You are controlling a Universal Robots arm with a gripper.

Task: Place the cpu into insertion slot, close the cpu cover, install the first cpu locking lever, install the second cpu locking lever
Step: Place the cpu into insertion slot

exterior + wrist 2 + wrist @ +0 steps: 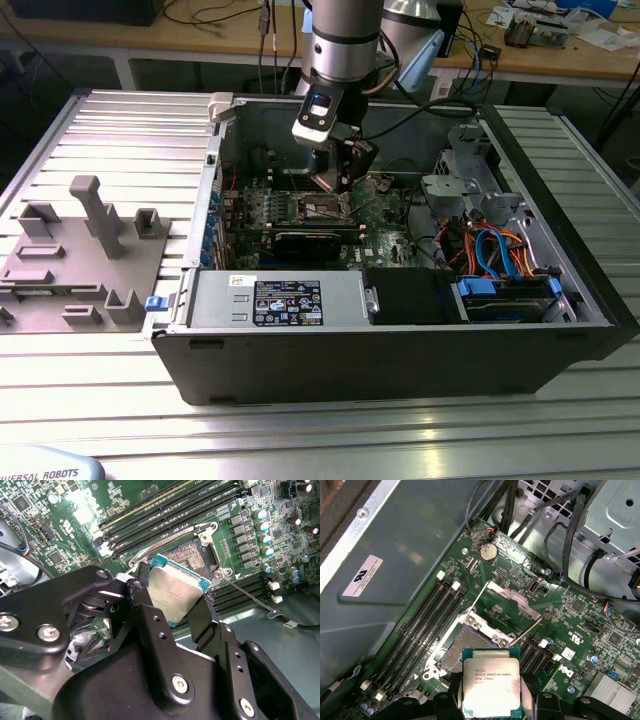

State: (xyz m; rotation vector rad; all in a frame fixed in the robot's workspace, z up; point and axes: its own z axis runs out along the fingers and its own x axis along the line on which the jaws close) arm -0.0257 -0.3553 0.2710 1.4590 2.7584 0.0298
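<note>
My gripper [336,186] is shut on the cpu [175,592], a flat square chip with a dull silver top and green edge. Black fingers [145,610] press on two opposite sides of it. In both wrist views the cpu [491,682] hangs tilted just above and beside the insertion slot [466,644], apart from it. The slot [189,556] is a dark square with a silver rim on the green board. The cpu cover [509,602] stands flipped open to the right of the slot. A thin locking lever [250,596] lies swung out to one side.
The open computer case [400,350] surrounds the board. Long black memory slots [422,630] run beside the socket, and a black card [315,240] lies in front of it. Cables and a drive cage [475,190] fill the exterior view's right. A grey fixture [85,250] sits outside on the left.
</note>
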